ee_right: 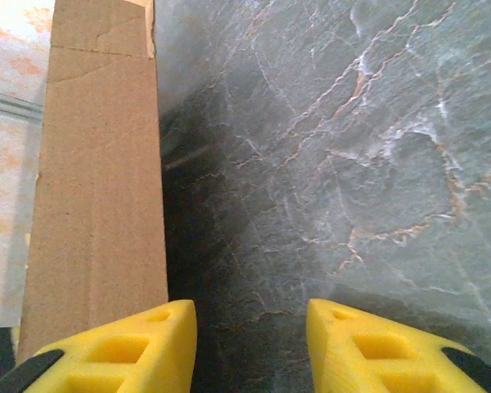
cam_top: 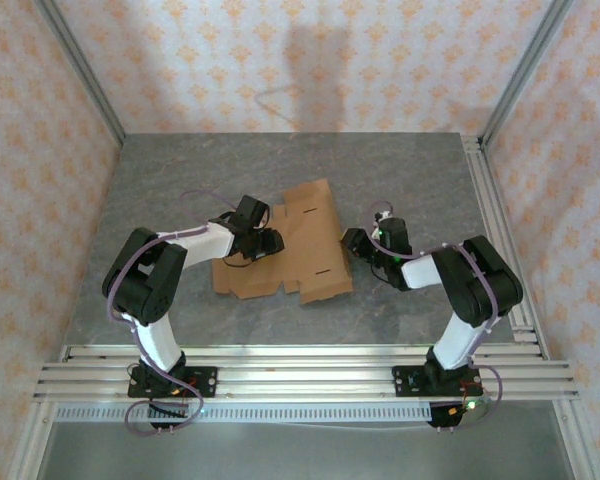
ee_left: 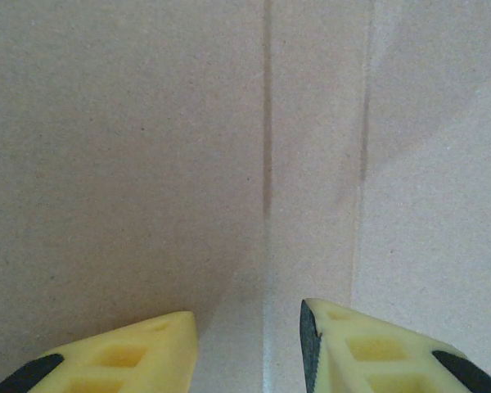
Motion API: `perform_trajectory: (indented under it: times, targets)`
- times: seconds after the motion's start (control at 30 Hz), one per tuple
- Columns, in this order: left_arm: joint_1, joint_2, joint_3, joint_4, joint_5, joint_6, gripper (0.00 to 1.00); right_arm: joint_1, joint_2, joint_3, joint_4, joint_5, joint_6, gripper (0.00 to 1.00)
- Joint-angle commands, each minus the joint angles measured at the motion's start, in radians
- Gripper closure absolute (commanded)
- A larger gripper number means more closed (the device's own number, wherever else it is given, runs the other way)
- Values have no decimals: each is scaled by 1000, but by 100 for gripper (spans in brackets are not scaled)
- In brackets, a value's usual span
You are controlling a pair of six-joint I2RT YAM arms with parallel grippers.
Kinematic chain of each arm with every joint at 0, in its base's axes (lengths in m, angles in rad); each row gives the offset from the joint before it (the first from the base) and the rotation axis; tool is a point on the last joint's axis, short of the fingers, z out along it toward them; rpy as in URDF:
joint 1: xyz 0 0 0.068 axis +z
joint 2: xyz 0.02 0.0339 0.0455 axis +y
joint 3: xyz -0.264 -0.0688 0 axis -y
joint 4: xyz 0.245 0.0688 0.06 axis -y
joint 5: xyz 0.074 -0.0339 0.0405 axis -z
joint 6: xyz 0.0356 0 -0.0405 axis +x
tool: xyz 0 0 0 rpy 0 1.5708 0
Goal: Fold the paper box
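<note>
Locate the paper box (cam_top: 305, 240) near the middle of the tabletop (cam_top: 180, 190), lying unfolded and mostly flat, with creases and slots facing up.

Note the left hand (cam_top: 263, 240) over the left part of the box, fingers (ee_left: 114, 360) apart with nothing between them and tips close above a creased panel. Impossible to tell whether touching the cardboard.

Note the right hand (cam_top: 354, 242) just beside the right edge of the box, likewise apart and empty. One finger alongside a strip of the box, the other over bare stone.

Expect the following faults, given as judgement only:

- **Sliding instead of folding.** Caused by pushing a flap sideways without pinning the sheet down. Likely with light cardboard on a smooth tabletop.
- **Bending off the crease.** Caused by lifting a flap from one corner or away from the scored line. Gives a skewed wall and a tab missing its slot.
- **Missing the edge.** Caused by closing the right hand with the strip outside the gap. Ends in a grip on air, or nudges the box toward the left hand.
- **Crushing or tearing.** Caused by hard fingertip pressure on a thin tab.
- **Springing back.** Caused by letting go of a folded flap before locking its tab.
- **Collision of the hands.** Caused by working both over the same narrow panel.
</note>
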Motion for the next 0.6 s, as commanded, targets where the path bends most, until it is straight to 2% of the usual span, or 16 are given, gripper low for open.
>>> perform_trajectory:
  times: [0.0,0.33,0.57]
  targets:
    - [-14,33,-28,-29,22,18,60,19,45,-12,90,-157,60,59]
    - [-15,35,-27,-33,21,18,60,0,23,-71,190,-150,109,58]
    - [-13,29,-24,-40,20,21,60,-26,-15,-83,130,-131,92,58]
